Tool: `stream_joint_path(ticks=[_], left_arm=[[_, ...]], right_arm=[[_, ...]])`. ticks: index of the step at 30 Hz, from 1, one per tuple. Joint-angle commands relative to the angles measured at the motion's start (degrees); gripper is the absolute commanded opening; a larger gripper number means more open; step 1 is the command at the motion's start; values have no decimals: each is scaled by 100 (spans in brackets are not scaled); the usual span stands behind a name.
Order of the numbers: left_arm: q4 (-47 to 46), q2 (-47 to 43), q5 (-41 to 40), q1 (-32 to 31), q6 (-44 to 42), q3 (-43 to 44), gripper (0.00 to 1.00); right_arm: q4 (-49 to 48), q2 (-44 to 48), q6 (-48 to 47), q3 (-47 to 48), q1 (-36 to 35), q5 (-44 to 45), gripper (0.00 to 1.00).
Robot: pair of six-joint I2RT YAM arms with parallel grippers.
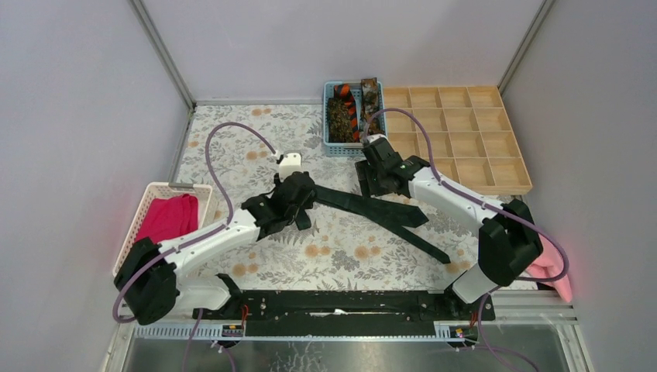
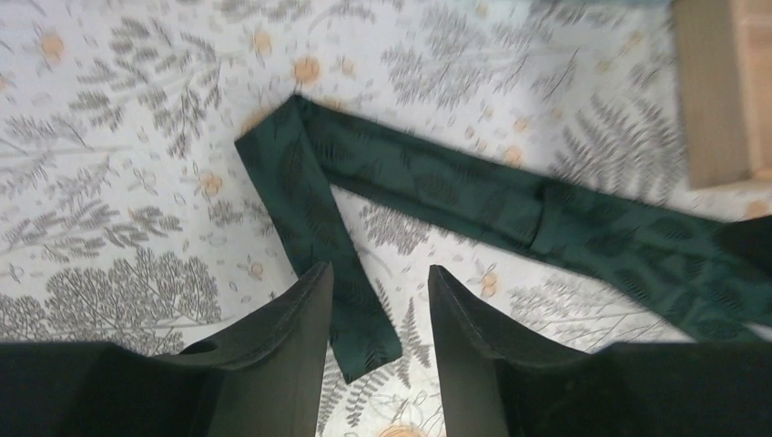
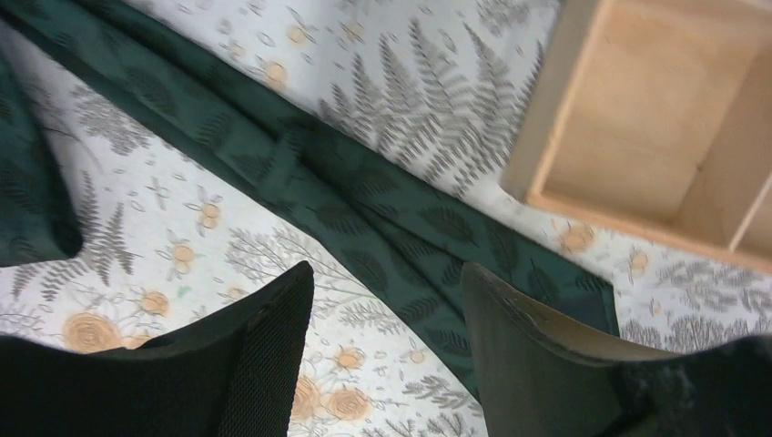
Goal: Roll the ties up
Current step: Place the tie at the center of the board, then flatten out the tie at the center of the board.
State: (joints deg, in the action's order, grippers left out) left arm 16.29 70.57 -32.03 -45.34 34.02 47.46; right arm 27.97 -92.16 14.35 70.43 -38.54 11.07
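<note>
Dark green tie (image 1: 372, 205) lies flat mid-table on the flowered cloth (image 1: 232, 147), its long axis running left to right and sloping toward the near right. At its left end it bends sharply back. The short narrow end lies between the parted fingers of the left gripper (image 2: 379, 269), untouched. The right gripper (image 3: 387, 269) hovers spread over the wider stretch, beside the wooden tray (image 1: 465, 139). From above, two dark strips fan out rightward; they join in plain view between the arms. Mottled and striped ties (image 1: 346, 115) sit in a blue basket (image 1: 327, 116) at the far edge. A white basket (image 1: 155, 188) on the left holds a magenta cloth (image 1: 170, 217). A pink cloth (image 1: 559, 271) shows behind the right arm.
</note>
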Motion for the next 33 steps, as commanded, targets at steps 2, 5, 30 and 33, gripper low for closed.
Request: stream_joint_path(ticks=[2, 5, 30, 33], left_arm=[[232, 509, 254, -154, 455, -137, 49], [350, 895, 135, -282, 450, -38, 48], [920, 2438, -408, -631, 924, 52, 40], [959, 2446, -341, -627, 940, 97, 29]], right_arm=[[-234, 701, 401, -536, 75, 133, 67], [-223, 887, 418, -746, 74, 128, 67], [-403, 999, 382, -1111, 92, -105, 57], [-403, 923, 380, -1102, 93, -45, 50]])
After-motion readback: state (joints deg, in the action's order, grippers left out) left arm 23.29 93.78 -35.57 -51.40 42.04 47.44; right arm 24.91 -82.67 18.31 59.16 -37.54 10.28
